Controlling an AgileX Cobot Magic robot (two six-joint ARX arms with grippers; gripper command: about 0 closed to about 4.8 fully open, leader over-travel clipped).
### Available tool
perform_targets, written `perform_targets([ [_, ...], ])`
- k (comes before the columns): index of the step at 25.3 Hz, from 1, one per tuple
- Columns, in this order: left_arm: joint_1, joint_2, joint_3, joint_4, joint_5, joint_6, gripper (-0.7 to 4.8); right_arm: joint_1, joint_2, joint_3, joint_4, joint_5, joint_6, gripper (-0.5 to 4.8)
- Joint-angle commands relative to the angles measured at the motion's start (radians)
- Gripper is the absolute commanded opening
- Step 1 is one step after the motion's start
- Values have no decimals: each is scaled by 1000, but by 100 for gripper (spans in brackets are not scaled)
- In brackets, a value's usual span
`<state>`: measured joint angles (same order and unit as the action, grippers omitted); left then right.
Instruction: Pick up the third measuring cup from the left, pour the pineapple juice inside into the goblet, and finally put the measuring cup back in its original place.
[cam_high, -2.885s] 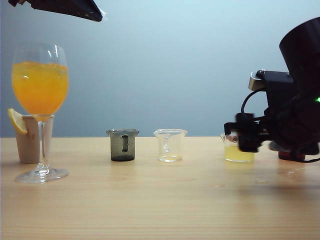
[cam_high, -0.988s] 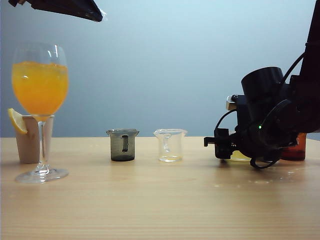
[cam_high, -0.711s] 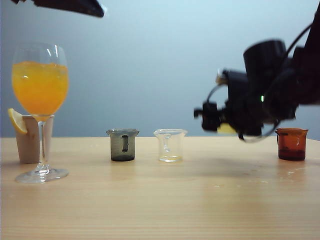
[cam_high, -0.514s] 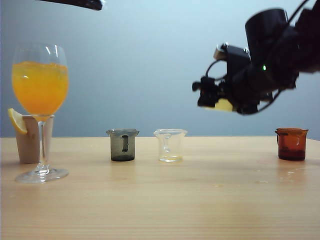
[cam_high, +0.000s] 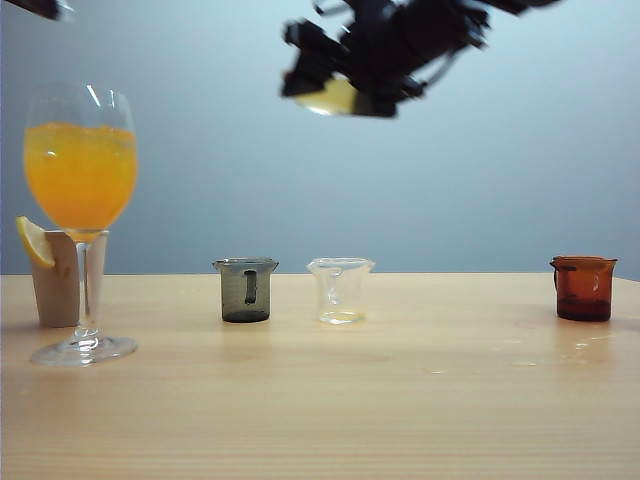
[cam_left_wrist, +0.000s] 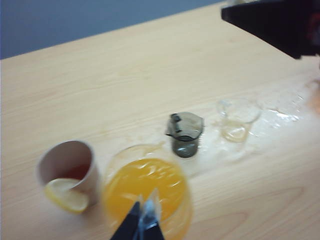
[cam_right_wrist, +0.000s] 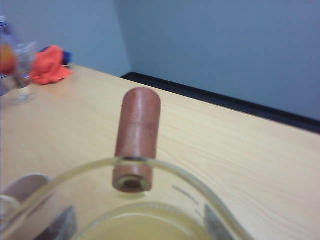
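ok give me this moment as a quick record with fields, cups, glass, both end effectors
right end effector: high above the table, shut on the third measuring cup
cup contents: pineapple juice
left end effector: above the goblet, looks shut
goblet: upright, holding orange drink
on table: smoky grey cup, clear cup, amber cup, beige cup with lemon slice

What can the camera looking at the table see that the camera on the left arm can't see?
Only the exterior view shows the pale yellow pineapple juice in the third measuring cup, held high up by the right gripper, and the brown cup on the table.

The left wrist view shows the left gripper, fingertips close together, above the goblet.

Both show the goblet, grey cup, clear cup and lemon-slice cup.
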<state>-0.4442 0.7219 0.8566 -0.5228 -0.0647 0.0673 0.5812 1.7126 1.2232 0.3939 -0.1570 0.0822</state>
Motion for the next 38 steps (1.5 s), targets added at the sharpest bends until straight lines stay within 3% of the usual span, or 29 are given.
perform_targets([
  [1, 26, -93, 5, -99, 0, 0, -5, 72, 2, 78, -41, 1, -43, 135],
  [8, 24, -242, 5, -263, -3, -75, -4, 177, 23, 115, -53, 6, -61, 135],
  [15, 24, -255, 3, -261, 0, -82, -4, 214, 66, 156, -68, 8, -61, 135],
  [22, 24, -255, 3, -261, 0, -82, -4, 225, 195, 388, -213, 0, -122, 135],
  [38, 24, -255, 3, -262, 0, -82, -4, 250, 206, 389, -236, 25, -305, 135],
])
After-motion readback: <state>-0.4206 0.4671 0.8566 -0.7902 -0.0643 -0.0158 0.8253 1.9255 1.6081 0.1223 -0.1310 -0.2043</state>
